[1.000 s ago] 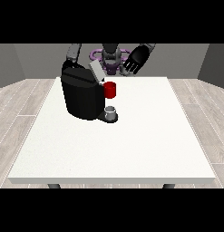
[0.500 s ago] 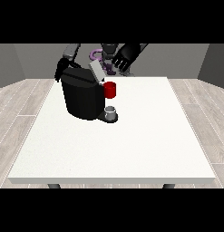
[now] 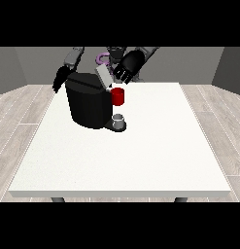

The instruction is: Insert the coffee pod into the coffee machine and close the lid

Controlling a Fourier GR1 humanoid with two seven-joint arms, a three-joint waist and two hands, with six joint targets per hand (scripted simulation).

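- Coffee pod not visible as such; red part (image 3: 118, 96) sits on the front of the black coffee machine (image 3: 88, 103).
- Machine at far left of white worktop (image 3: 141, 155), grey lid (image 3: 104, 76) tilted up, small grey cup (image 3: 119, 119) on its base.
- Hand at view's right (image 3: 126, 68) just beside the lid, fingers curled, holding nothing visible.
- Hand at view's left (image 3: 60, 78) behind the machine; fingers: cannot tell.
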